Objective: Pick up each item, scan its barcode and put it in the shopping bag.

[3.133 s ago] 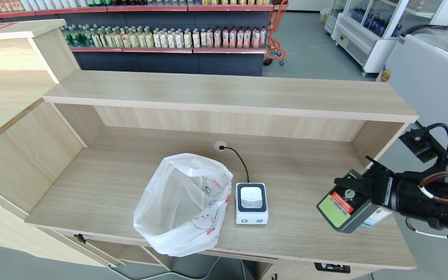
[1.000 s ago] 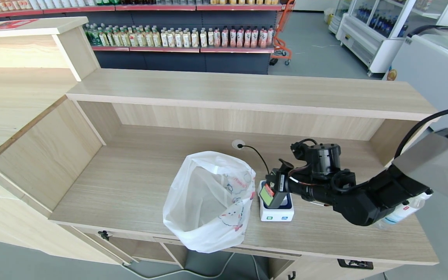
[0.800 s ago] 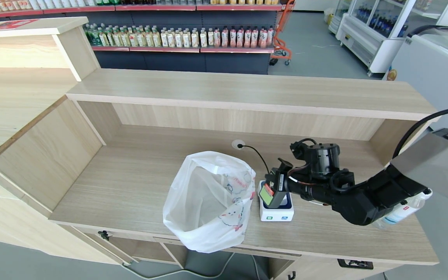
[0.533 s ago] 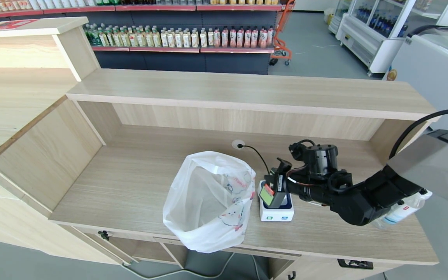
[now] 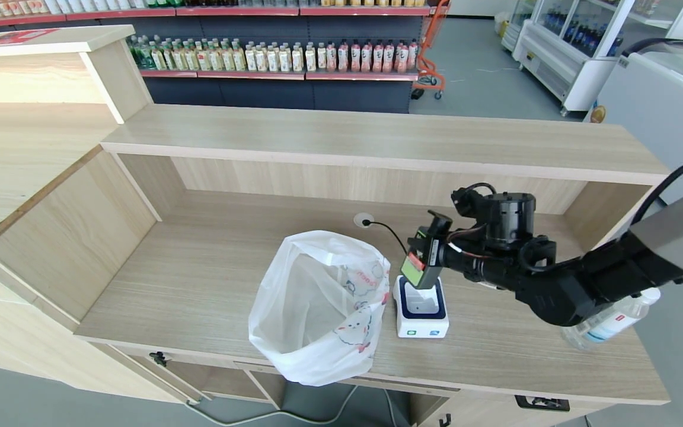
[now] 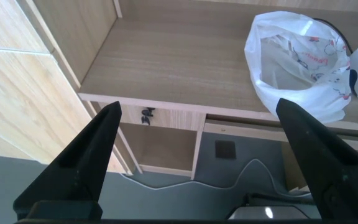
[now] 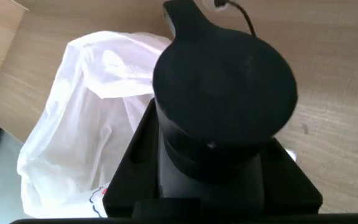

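Holding the small box (image 5: pixel 415 271) pinched just above the scanner (image 5: pixel 421 311), the right gripper (image 5: pixel 426 256) seems between scanning and bagging; next it must carry the box sideways over the shopping bag's (image 5: pixel 312 308) open mouth, just beside, clearing the limp rim before release. The left gripper (image 6: pixel 197 106) hangs spread wide off the counter's (image 6: pixel 166 68) front. A clear bottle (image 5: pixel 611 317) waits at the counter's right end, partly behind the arm; the scanner's cable (image 5: pixel 386 232) runs behind.
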`<state>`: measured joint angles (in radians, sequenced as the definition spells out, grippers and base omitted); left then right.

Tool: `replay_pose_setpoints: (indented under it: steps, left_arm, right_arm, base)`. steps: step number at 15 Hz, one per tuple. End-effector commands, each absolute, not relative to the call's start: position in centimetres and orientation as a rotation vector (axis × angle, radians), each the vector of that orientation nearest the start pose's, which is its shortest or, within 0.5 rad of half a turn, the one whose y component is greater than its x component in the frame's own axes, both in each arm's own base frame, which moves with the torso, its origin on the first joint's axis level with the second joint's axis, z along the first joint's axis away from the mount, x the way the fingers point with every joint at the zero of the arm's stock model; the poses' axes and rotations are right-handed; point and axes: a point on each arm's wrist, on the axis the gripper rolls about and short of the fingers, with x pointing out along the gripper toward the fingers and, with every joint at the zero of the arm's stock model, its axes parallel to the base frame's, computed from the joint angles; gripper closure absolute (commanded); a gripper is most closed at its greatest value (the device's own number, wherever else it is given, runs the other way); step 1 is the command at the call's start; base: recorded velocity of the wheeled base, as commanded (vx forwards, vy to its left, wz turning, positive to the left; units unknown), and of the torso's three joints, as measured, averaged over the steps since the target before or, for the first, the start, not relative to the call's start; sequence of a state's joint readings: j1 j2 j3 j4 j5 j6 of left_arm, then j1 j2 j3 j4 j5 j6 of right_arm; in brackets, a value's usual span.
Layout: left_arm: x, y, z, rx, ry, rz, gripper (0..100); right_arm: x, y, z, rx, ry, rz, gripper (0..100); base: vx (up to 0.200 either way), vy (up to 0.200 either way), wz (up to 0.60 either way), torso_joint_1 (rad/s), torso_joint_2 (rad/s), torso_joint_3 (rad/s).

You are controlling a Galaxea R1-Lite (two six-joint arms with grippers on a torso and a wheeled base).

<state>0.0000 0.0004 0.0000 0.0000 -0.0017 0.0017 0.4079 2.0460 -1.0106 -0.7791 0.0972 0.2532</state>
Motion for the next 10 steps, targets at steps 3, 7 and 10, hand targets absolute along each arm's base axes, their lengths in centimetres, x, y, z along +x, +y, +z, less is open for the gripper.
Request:
replay_pose_setpoints:
  steps: [3,7,10]
  left_arm:
    - [-2.3,0.0,7.5,0.000,0.000,-0.002,0]
    - [-2.3,0.0,7.5,0.002,0.000,-0.002,0]
    - [-2.3,0.0,7.5,0.003,0.000,-0.002,0]
  right_arm:
    - [32.5,13.0,21.0,0.086,0.103,0.446,100]
    - [32.1,12.9,21.0,0.081,0.143,0.439,100]
    - [32.9,14.5,18.4,0.063,0.217,0.469,100]
  base:
    - [0.000,0.200,0.00,-0.006,0.00,-0.001]
    - [0.000,0.200,0.00,0.004,0.00,0.004]
    - [0.000,0.200,0.00,0.004,0.00,0.006]
